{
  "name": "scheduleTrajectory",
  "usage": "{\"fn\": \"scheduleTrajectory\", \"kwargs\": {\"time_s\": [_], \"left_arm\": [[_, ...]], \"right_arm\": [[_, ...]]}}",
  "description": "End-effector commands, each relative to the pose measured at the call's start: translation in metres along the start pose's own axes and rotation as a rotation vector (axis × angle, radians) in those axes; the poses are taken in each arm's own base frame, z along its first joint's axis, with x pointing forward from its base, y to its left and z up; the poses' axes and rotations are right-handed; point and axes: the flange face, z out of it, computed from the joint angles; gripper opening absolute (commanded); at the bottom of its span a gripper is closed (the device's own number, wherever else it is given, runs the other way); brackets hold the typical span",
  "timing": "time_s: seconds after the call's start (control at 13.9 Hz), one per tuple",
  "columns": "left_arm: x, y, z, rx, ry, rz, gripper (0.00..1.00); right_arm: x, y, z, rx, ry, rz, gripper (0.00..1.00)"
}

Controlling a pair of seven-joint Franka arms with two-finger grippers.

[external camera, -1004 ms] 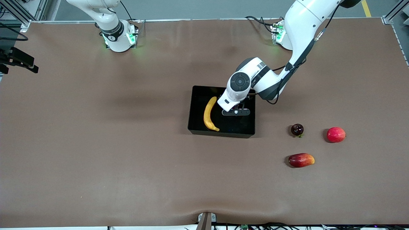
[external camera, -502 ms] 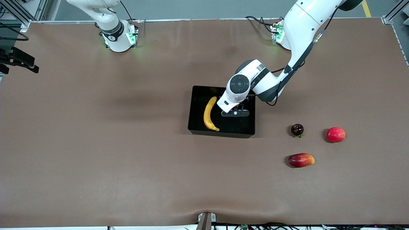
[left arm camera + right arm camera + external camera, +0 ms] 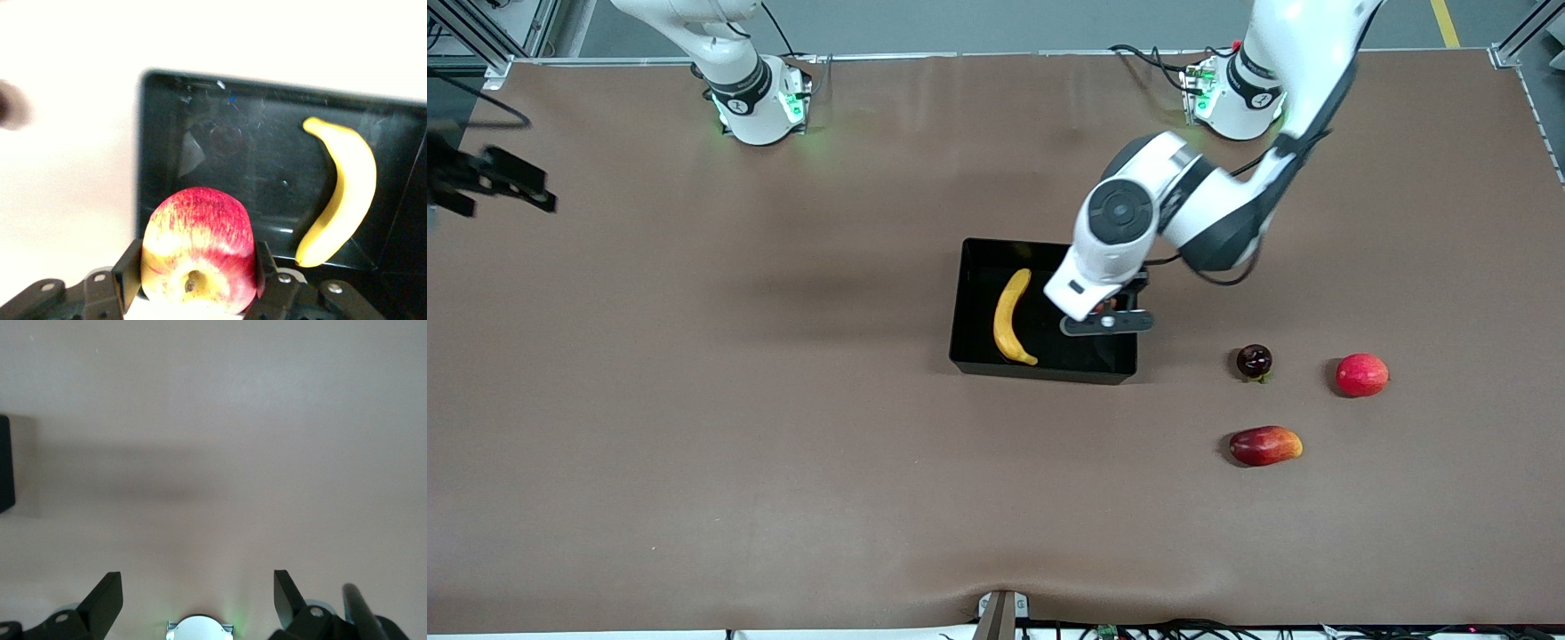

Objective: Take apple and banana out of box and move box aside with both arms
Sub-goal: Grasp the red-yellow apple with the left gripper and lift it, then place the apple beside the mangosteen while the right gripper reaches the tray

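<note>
The black box (image 3: pixel 971 307) stands mid-table with the yellow banana (image 3: pixel 1009 317) lying in it, toward the right arm's end. My left gripper (image 3: pixel 1107 313) hangs over the box's other end, shut on the apple (image 3: pixel 200 247), red streaked with yellow. In the left wrist view the apple sits stem end up between both fingers (image 3: pixel 130 270), above the box (image 3: pixel 200 147) and the banana (image 3: pixel 343 193). My right gripper (image 3: pixel 494 178) is in the air at the right arm's end of the table, open and empty (image 3: pixel 198 587).
Three fruits lie on the brown table toward the left arm's end: a small dark round one (image 3: pixel 1254 360), a plain red round one (image 3: pixel 1361 374) and a red-and-yellow mango (image 3: pixel 1264 445), nearest the front camera. The arm bases (image 3: pixel 756 107) (image 3: pixel 1227 102) stand along the back edge.
My left gripper closed on the apple inside the box, then rose and shifted toward the left arm's end of the box. The right gripper moved slightly at the table's end.
</note>
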Motion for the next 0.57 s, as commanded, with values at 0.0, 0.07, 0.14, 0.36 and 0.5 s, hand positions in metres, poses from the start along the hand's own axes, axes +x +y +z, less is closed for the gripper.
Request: {"fn": "scheduleTrajectory", "kwargs": {"time_s": [0.0, 0.07, 0.14, 0.36, 0.5], "left_arm": [[0.029, -0.049, -0.039, -0.019, 0.042, -0.038, 0.0], [0.044, -0.071, -0.047, -0.031, 0.05, -0.043, 0.0], [0.058, -0.097, -0.046, -0.032, 0.049, -0.037, 0.0], [0.093, -0.174, -0.032, -0.027, 0.028, 0.012, 0.0], [0.114, -0.22, -0.011, -0.029, 0.003, 0.043, 0.0]], "right_arm": [[0.024, -0.02, 0.031, -0.032, -0.086, -0.047, 1.0], [0.028, -0.03, 0.041, -0.037, -0.116, -0.062, 1.0], [0.03, -0.033, 0.045, -0.037, -0.13, -0.077, 1.0], [0.034, -0.044, 0.057, -0.018, -0.16, -0.089, 1.0], [0.042, -0.083, 0.069, -0.013, -0.173, -0.149, 1.0]]}}
